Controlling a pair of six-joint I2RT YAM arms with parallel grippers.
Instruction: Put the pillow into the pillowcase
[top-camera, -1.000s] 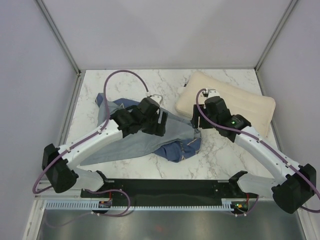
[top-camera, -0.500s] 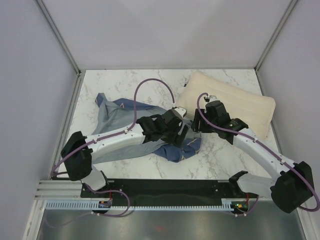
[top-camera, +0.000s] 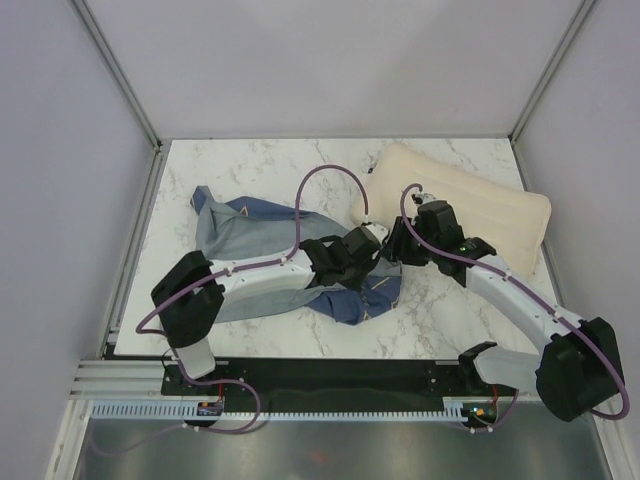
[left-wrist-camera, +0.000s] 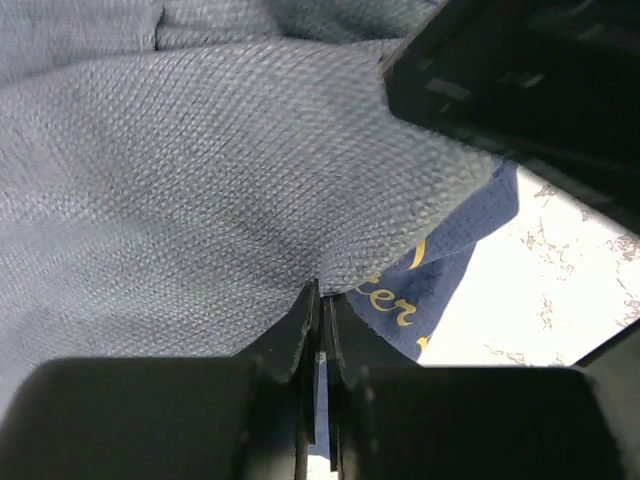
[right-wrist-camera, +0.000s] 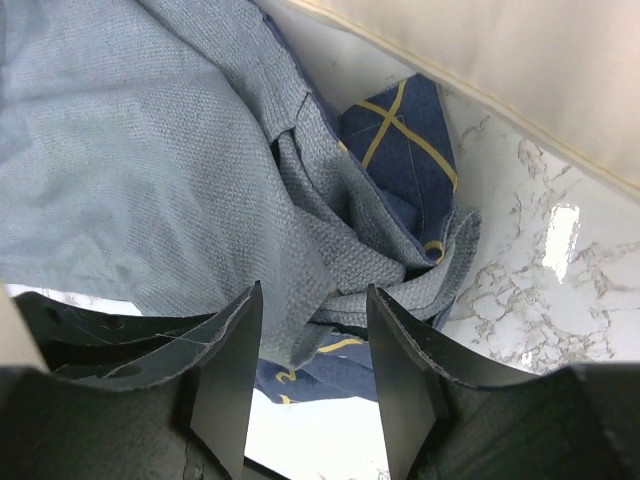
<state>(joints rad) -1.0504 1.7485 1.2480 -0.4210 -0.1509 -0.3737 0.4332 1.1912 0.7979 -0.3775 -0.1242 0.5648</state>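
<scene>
The cream pillow (top-camera: 480, 205) lies at the back right of the table, and its edge (right-wrist-camera: 520, 60) shows in the right wrist view. Left of it, the dark blue pillowcase (top-camera: 250, 235) lies crumpled with its paler grey-blue inner side up. My left gripper (top-camera: 372, 262) is at the case's right end. Its jaws (left-wrist-camera: 320, 295) are pressed together on a fold of the grey-blue cloth (left-wrist-camera: 200, 180). My right gripper (top-camera: 396, 246) meets it from the right. It stands open (right-wrist-camera: 310, 330), with a twisted fold of pillowcase (right-wrist-camera: 330, 270) between its fingers, untouched on either side.
The marble table (top-camera: 270, 165) is walled by pale panels at the back and both sides. Purple cables loop above both wrists. A black rail carrying the arm bases runs along the near edge (top-camera: 330, 375).
My left arm has swept right across the pillowcase to its right end, and its jaws have closed on cloth. The right gripper has shifted slightly left and narrowed.
</scene>
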